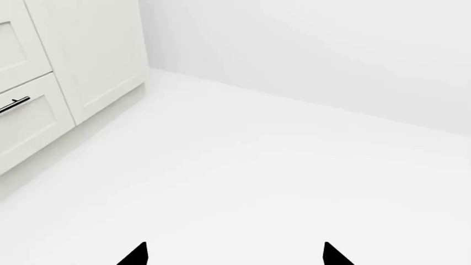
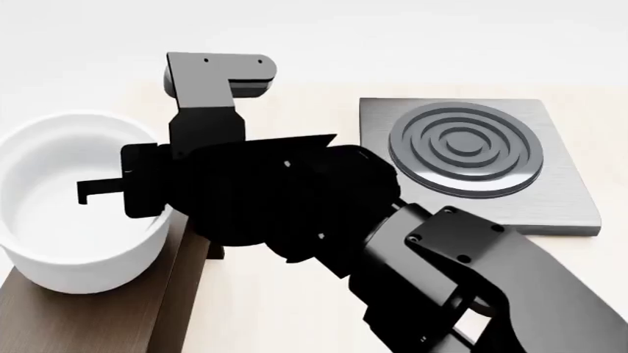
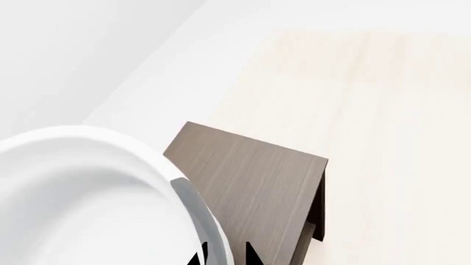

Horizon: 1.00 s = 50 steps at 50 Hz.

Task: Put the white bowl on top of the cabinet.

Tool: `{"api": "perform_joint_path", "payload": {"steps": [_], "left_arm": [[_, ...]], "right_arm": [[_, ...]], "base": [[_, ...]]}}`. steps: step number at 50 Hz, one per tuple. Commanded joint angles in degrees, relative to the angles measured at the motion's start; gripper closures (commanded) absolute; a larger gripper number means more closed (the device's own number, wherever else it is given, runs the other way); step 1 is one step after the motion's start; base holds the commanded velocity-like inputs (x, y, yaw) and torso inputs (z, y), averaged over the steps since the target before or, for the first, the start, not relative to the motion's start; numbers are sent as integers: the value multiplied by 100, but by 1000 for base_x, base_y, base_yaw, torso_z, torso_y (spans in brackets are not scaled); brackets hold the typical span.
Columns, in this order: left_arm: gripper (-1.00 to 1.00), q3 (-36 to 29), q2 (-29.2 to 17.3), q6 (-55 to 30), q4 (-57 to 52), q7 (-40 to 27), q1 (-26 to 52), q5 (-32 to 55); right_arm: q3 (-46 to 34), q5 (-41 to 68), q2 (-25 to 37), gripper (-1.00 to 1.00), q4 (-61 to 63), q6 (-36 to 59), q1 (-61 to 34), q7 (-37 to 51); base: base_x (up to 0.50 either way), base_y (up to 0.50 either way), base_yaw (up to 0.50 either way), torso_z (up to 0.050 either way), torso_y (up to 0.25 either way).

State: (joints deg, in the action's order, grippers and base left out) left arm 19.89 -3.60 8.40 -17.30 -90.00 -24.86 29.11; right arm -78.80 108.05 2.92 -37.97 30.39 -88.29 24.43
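Note:
The white bowl [image 2: 59,220] sits at the left of the head view on the dark-brown cabinet [image 2: 88,320]. My right arm reaches across to it. My right gripper [image 2: 106,193] is at the bowl's near rim, one finger inside the wall. In the right wrist view my right gripper [image 3: 222,255] straddles the white bowl [image 3: 81,204], shut on its rim, with the cabinet [image 3: 250,176] top stretching beyond. My left gripper [image 1: 235,255] is open and empty, facing a white floor; it does not show in the head view.
A square grey stove plate [image 2: 559,198] with concentric rings lies on the pale wood counter [image 3: 383,110] to the right of the cabinet. White drawer fronts [image 1: 30,116] with a dark handle [image 1: 15,104] stand beside my left gripper.

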Motion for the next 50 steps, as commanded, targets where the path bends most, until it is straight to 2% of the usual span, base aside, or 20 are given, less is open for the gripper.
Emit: {"api": "perform_joint_path", "payload": {"steps": [1,11,12,33,50], "left_arm": [[-100,172,102,111,64,286,-4,169],[-100,166,104,121,60,283,-16,162],[-100,164,105,119,55,281,-16,158],[-100,167,107,76,38,278,3,137],[-100,148,103,75,51,282,20,139]], "right_arm": [[223,-203,-133,100,-91,-46,9,-189],[142,-216,-167,100,-133,-61,15,-196],[116,-238,-180,-100,-193,-54,-11,-203],[67,-178,-144,-100,-259,-99,-98,-211],[364,19,276,-100,603,-267,-207,225]], "base": [[0,0,0,0,0],[0,0,0,0,0],[0,0,0,0,0],[0,0,0,0,0],[0,0,0,1,0]]}}
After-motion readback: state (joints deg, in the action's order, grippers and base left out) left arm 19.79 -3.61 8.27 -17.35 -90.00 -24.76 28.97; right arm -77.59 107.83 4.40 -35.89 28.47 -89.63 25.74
